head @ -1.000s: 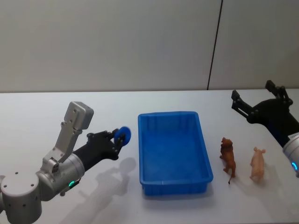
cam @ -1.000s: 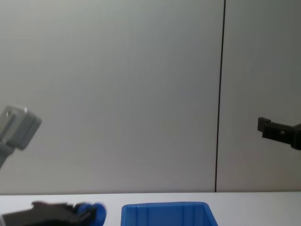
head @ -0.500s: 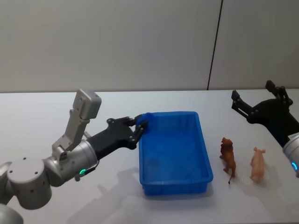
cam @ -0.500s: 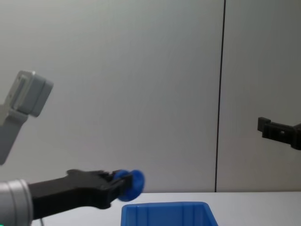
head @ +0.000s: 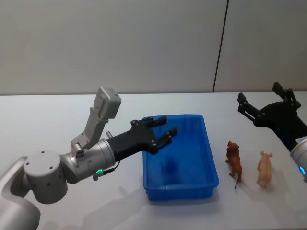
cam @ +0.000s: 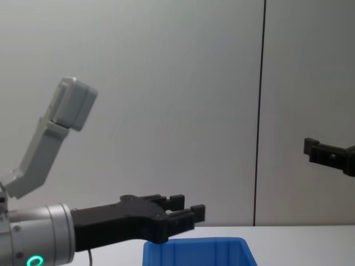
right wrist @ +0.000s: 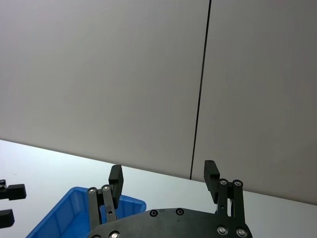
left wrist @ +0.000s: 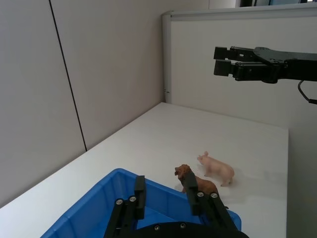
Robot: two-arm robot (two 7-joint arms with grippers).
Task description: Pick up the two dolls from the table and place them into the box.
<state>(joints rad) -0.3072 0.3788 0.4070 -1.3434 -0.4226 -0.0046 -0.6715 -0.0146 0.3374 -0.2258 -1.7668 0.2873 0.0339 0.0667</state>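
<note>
My left gripper (head: 163,128) is open above the far-left part of the blue box (head: 209,163), with nothing between its fingers (left wrist: 139,190). A small blue thing (head: 169,165) shows as a blur low inside the box. Two dolls stand on the table (head: 43,120) right of the box: a brown lion (head: 234,161) and a pink pig (head: 264,168). The left wrist view also catches the lion (left wrist: 196,181) and pig (left wrist: 218,168) beyond the box rim (left wrist: 94,201). My right gripper (head: 262,97) hangs open in the air behind the dolls, at the right.
The box stands mid-table, its rim (cam: 194,244) low in the chest view under the left gripper (cam: 188,213). A plain wall with a dark vertical seam (head: 219,48) rises behind. Bare tabletop lies left of the box and around the dolls.
The left arm swung right from beside the box to over it and opened. The blue thing it held has dropped into the box. The right arm and the two dolls stayed still.
</note>
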